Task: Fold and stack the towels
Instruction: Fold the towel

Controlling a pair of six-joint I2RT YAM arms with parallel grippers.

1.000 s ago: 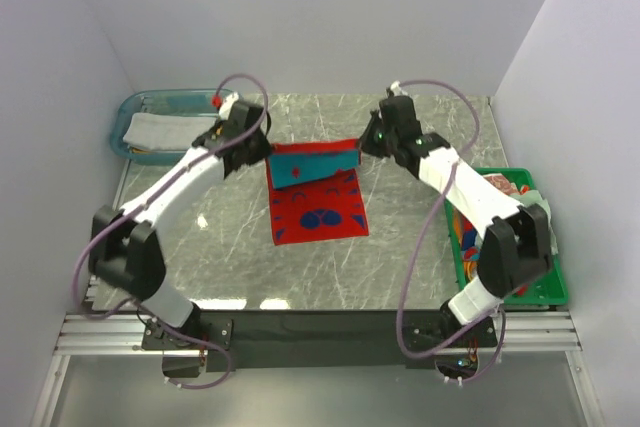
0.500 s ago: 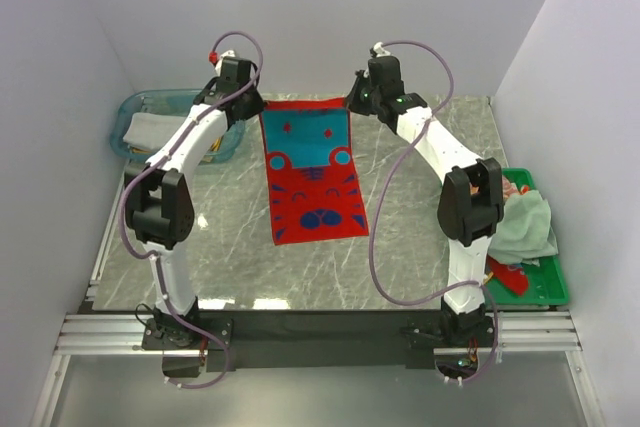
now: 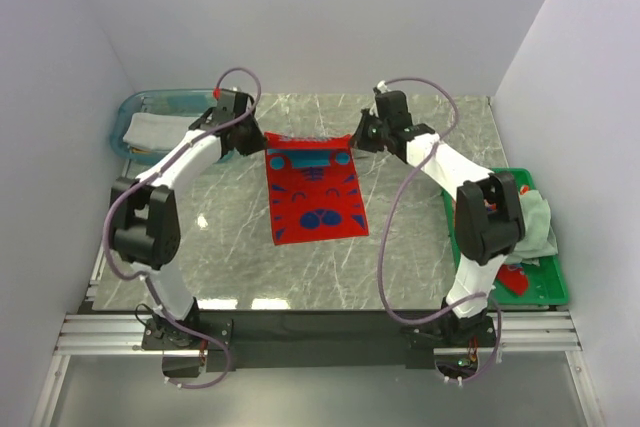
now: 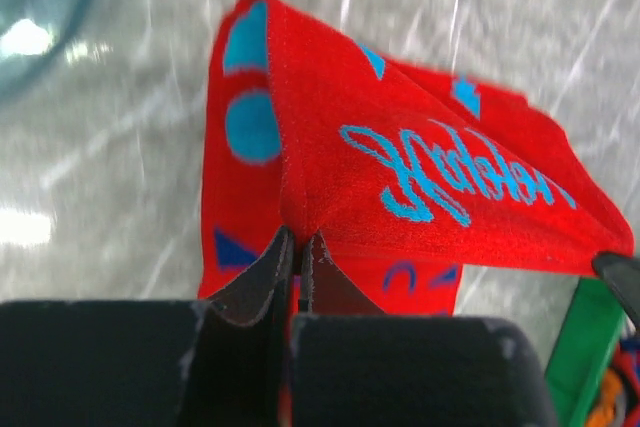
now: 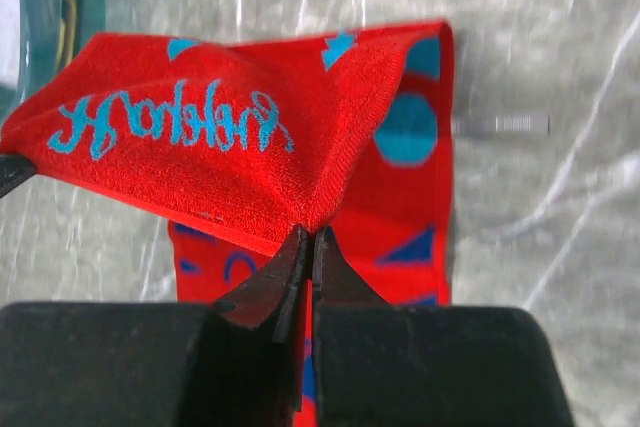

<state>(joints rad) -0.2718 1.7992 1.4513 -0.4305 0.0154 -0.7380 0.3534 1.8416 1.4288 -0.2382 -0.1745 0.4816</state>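
A red towel [image 3: 312,202] with blue patterns lies flat in the middle of the marble table [image 3: 420,247]. Its far edge, with the teal stripe [image 3: 308,159], is lifted off the table. My left gripper [image 3: 263,143] is shut on the far left corner and my right gripper [image 3: 352,142] is shut on the far right corner. In the left wrist view the gripper [image 4: 298,237] pinches a red corner of the towel [image 4: 400,177], which hangs taut above the flat part. The right wrist view shows the same grip [image 5: 310,235] on the towel [image 5: 220,147].
A clear teal tub [image 3: 138,107] at the back left holds a pale grey-white towel [image 3: 152,132]. A green crate [image 3: 545,287] at the right edge holds a pale green towel [image 3: 538,222] and other coloured cloth. Side walls stand close on the left and right.
Half a second ago both grippers held the far edge high at the back with the towel stretched out. They have come down and forward, so the far part now sags over the flat part.
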